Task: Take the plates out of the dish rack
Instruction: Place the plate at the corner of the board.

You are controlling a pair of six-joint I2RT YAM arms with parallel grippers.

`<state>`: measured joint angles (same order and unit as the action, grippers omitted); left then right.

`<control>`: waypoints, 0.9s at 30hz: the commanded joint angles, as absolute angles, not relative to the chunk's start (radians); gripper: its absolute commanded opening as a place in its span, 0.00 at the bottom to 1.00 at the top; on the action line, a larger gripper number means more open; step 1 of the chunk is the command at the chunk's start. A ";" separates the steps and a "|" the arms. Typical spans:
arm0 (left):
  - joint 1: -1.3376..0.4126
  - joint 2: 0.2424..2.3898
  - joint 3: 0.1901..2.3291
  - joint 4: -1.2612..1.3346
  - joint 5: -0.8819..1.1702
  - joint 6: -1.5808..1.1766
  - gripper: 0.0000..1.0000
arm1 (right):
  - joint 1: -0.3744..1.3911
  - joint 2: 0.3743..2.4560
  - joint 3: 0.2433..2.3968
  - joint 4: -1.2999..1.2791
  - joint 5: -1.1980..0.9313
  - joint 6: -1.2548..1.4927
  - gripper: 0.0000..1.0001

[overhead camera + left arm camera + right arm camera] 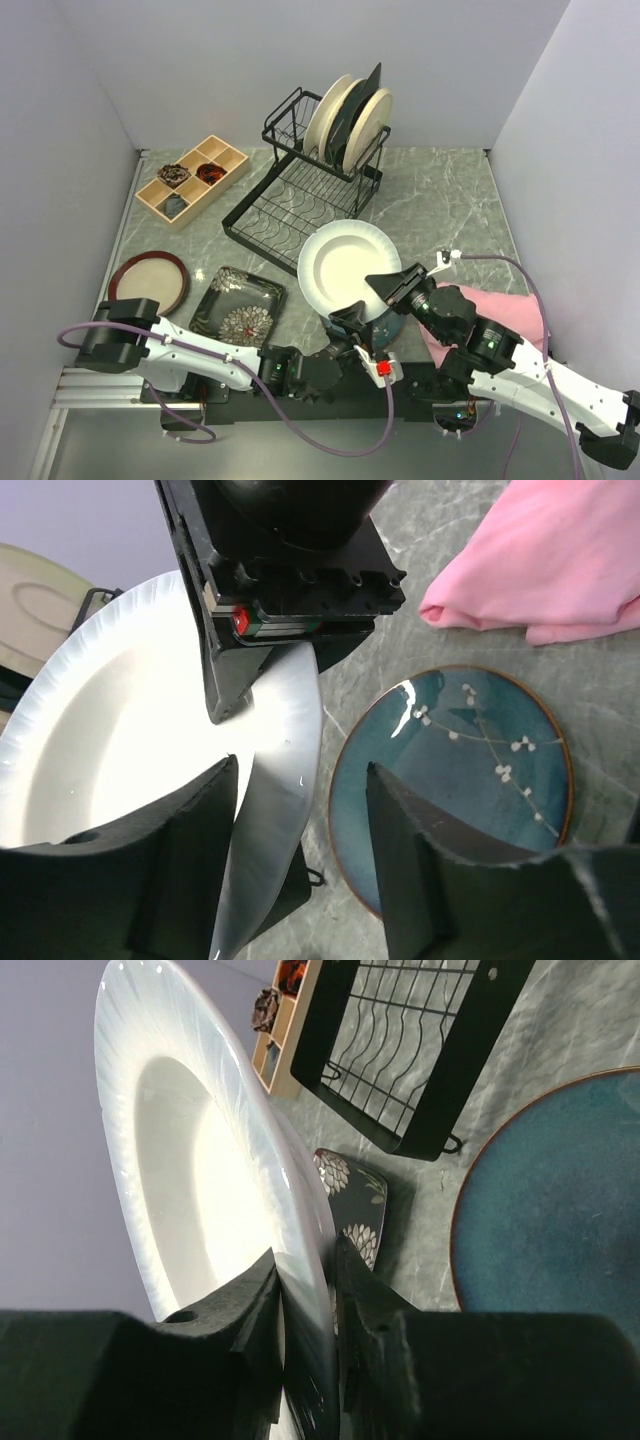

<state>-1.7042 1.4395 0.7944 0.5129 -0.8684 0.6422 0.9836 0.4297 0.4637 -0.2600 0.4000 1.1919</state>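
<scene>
Right gripper (305, 1260) clamped on rim of white plate (190, 1160). Left gripper (300, 770) jaws parted around same rim; teal plate (470, 780) beneath.

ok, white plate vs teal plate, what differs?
The white plate is tilted up, rim pinched in the right hand; the teal plate lies flat on the table. Plain, ribbed rim on the white plate; white blossoms, brown edge on the teal plate. Both round, both out of the dish rack.

No words, brand marks, labels or numbers can be read anywhere in these views, whether on the white plate (340, 262) or the dish rack (292, 205) - nothing legible.
</scene>
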 commanded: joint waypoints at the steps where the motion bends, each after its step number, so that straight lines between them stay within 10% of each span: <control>1: -1.704 1.443 0.836 0.511 -0.850 0.577 0.62 | 0.979 0.367 0.489 -0.092 0.485 1.246 0.00; 7: -1.704 1.430 0.850 0.448 -0.790 0.483 0.99 | 0.977 0.347 0.505 -0.129 0.555 1.253 0.00; 19: -1.536 1.091 0.784 0.337 -0.347 0.014 1.00 | 0.916 0.468 0.618 -0.342 0.690 1.154 0.00; 27: -1.276 0.914 0.669 0.336 -0.271 -0.241 0.99 | 0.495 0.526 0.572 -0.286 0.483 1.045 0.00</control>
<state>-1.3392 0.9325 0.7162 0.3355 -0.3111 -0.0666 0.6830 0.5251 0.5423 -0.4606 0.5331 1.0805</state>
